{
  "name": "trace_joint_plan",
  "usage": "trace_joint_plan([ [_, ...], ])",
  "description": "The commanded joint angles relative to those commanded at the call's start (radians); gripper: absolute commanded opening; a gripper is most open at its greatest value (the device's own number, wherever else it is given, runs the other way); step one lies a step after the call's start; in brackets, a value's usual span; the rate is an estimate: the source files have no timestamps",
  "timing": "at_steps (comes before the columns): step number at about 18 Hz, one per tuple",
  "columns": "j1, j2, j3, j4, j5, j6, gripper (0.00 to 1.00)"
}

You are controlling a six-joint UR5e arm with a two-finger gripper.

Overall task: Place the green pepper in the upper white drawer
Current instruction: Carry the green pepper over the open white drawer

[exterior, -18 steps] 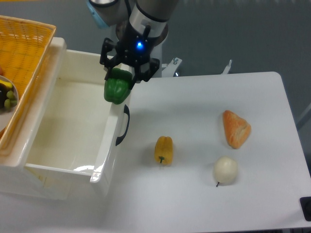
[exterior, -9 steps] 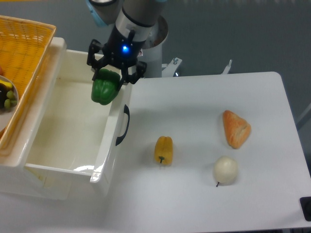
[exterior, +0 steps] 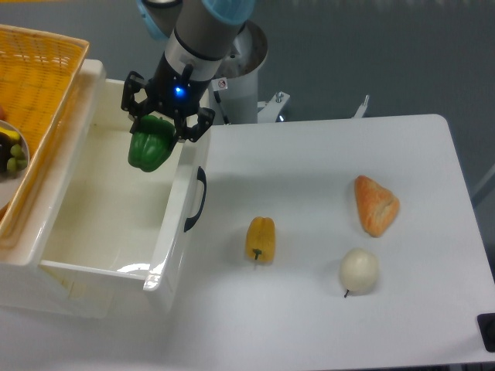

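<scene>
We've got the black two-finger gripper (exterior: 157, 133) clamped on the glossy dark-green lobed bell pepper (exterior: 150, 151), fingers closed round its top, pepper hanging below. Landmark: the big glossy white box drawer w/ curved black handle (exterior: 93, 267). The pepper hangs over the drawer's open cavity, just inside the front wall that carries the handle, near the back end, not yet resting on the floor as far as we can judge.

To do this step well, we'd carry a bit further toward the drawer's middle so the pepper clears the front wall, lower until it's close to the floor, then open. Dropping from height risks a roll or bounce; it's lobed and glossy.

Vs 0.5 s ago: gripper and pepper have moved further over the drawer, away from the handle side; a sec ago the pepper sat right above the front wall. Grip looks unchanged.
</scene>
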Motion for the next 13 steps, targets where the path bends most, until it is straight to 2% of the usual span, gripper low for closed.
trace_joint_plan([
  [13,-0.037,-0.015,-0.006,0.003,0.005,0.000,0.40],
])
